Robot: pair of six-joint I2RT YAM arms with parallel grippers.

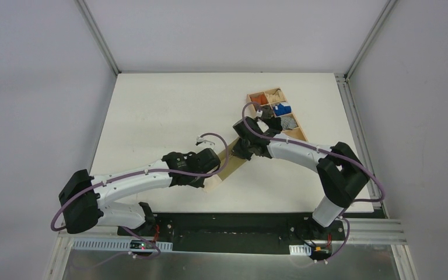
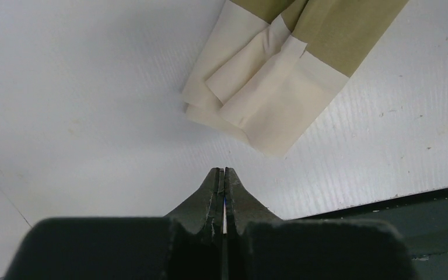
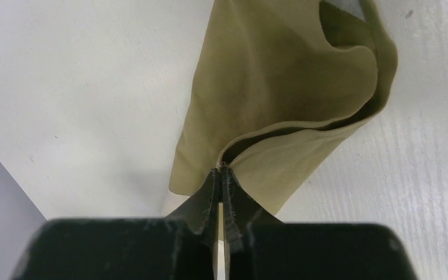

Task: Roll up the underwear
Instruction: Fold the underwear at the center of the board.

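Note:
The underwear (image 1: 228, 171) lies as a long folded strip, set diagonally on the white table. Its cream waistband (image 2: 256, 87) is at the near end and the olive fabric (image 2: 338, 29) runs away from it. My left gripper (image 2: 224, 170) is shut and empty, just short of the waistband end and not touching it; in the top view it (image 1: 211, 172) sits over that end. My right gripper (image 3: 220, 168) is shut on the edge of the olive fabric (image 3: 268, 76) at the far end, which is lifted and curled over in a loop. It also shows in the top view (image 1: 246, 153).
A wooden compartment tray (image 1: 296, 134) stands at the back right behind the right wrist. It holds small orange (image 1: 261, 100), blue (image 1: 282, 108) and grey (image 1: 289, 122) bundles. The table's dark front edge (image 2: 420, 221) is close to the left gripper.

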